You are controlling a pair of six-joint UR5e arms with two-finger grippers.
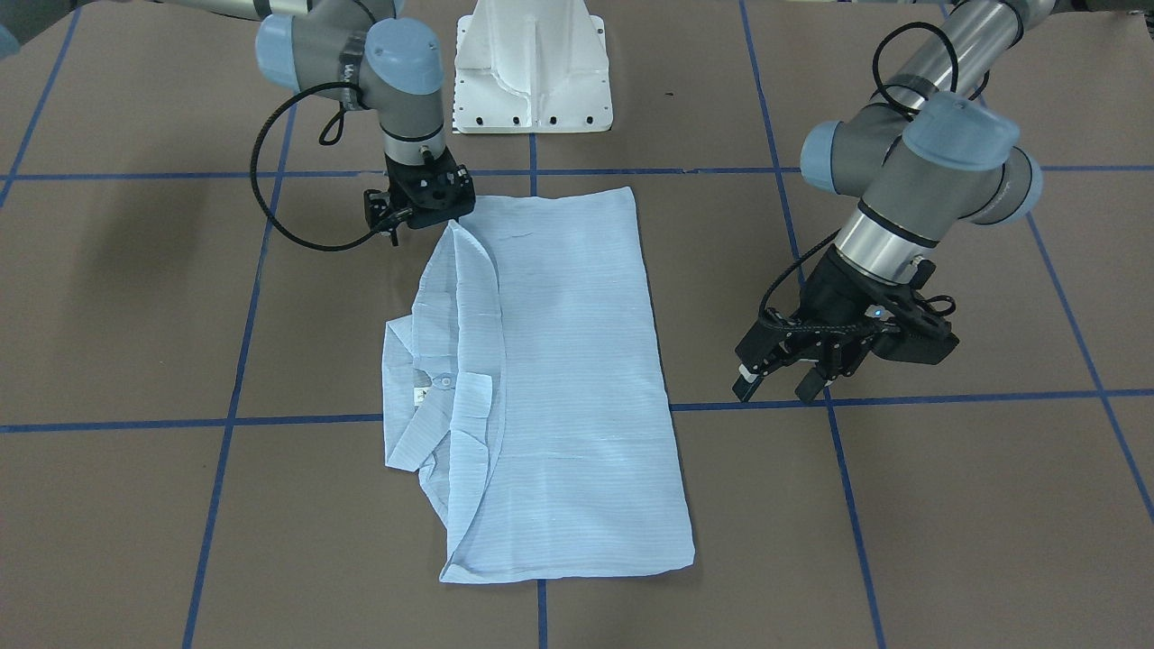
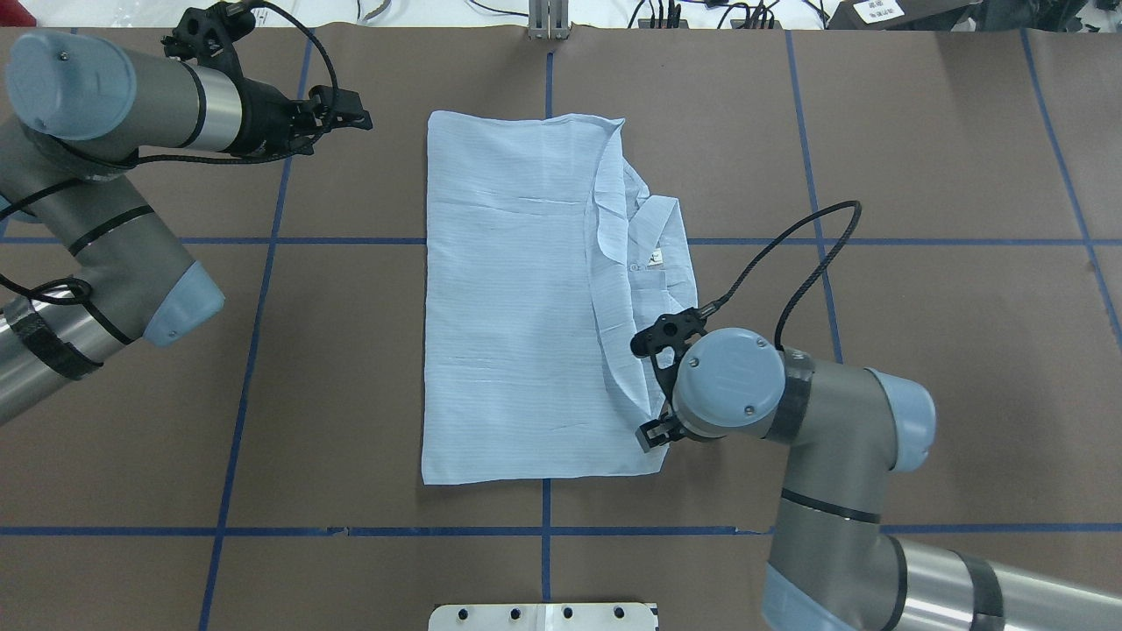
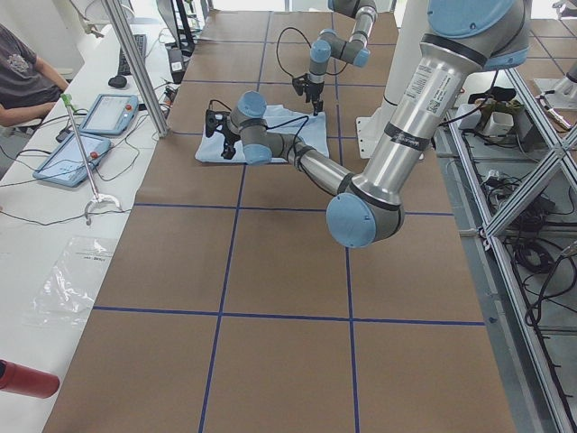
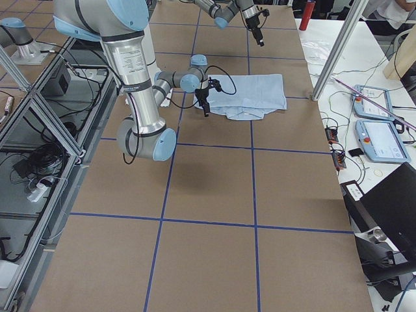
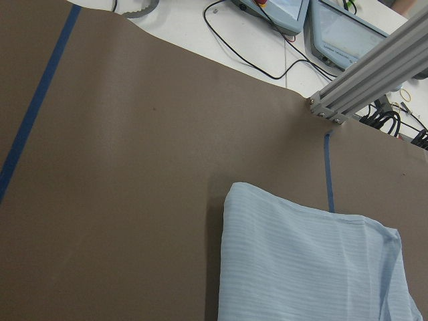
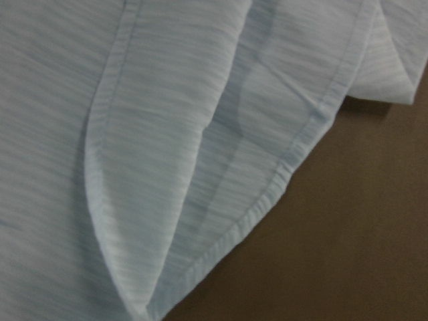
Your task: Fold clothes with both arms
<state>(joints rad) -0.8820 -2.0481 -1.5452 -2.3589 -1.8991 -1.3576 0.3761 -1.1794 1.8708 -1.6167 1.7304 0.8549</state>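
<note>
1. Plainly, from the front-facing camera, the light-blue shirt (image 1: pixel 559 361) lies flat in the middle of the bench (image 1: pixel 135 505) as a long rectangle, with the sleeves out of sight. I judge the first folds done and a shortening fold or two left. Its long axis runs from the robot's side to the operators' side. The collar (image 1: pixel 439 397), with its neck label (image 1: pixel 420 395), juts toward the robot's right. The left end effector (image 1: pixel 777 389) hovers apart from the cloth, fingers spread, holding nothing. The right end effector (image 1: pixel 406 225) sits at the shirt's corner nearest the robot; I cannot tell whether it pinches cloth.
2. Overhead, the lie is the same. The right wrist hides its own fingers over the shirt's near right corner.
3. From the left end, the shirt shows small beyond the near arm, too small for detail.
4. From the right end, the right end effector points down at the shirt's edge; its grip is unreadable.
5. On the left wrist camera, one shirt corner rests on the bench; no fingers show.
6. On the right wrist camera, overlapped hems fill the view with the bench beyond them; no fingers show.
</note>
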